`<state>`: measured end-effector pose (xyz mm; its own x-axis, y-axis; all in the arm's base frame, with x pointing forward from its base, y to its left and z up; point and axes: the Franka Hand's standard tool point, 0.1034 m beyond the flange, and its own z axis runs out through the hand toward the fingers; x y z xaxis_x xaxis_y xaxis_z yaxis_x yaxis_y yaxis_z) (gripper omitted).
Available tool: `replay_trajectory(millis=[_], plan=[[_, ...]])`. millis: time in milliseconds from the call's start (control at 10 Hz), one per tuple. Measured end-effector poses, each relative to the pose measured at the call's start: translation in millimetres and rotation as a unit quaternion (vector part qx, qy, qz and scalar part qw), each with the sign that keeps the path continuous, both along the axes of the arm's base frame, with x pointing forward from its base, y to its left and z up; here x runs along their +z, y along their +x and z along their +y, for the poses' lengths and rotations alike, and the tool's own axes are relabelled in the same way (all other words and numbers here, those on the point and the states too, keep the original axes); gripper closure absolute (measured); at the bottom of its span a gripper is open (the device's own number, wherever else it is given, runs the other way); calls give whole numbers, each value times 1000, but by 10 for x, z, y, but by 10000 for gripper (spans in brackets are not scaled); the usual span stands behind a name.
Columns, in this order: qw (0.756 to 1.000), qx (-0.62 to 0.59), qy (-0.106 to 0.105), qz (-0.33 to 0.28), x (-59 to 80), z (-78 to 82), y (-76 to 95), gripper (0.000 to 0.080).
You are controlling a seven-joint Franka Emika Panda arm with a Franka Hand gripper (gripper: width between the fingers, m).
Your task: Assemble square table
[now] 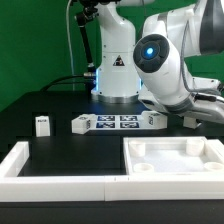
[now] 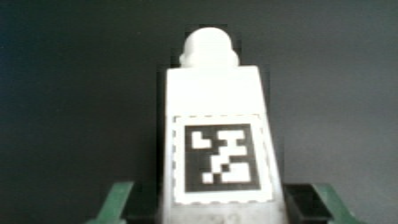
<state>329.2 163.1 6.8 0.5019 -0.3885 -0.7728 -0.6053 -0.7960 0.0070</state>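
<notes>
Now I see the hand [image 2: 214, 203] holding one white leg [image 2: 210, 110], with its fingers [image 2: 118, 200] on both sides. The square top [image 1: 176, 160] lies separately on the black tabletop [image 1: 60, 105].

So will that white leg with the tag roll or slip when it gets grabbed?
Rolling seems unlikely: the leg has flat, squared sides. It looks like stiff moulded plastic, so it probably won't bend. Its smooth faces could be slippery, but the fingers sit against two flat sides, which should help.
</notes>
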Motion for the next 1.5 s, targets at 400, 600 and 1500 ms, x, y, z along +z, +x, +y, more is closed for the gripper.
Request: replay_trajectory(millis=[400, 600, 1500], plan=[[999, 8, -5, -37, 564, -313, 438, 511], [995, 48, -27, -87, 966, -466, 700, 510], [880, 190, -200, -387, 1428, -486, 1622, 509]])
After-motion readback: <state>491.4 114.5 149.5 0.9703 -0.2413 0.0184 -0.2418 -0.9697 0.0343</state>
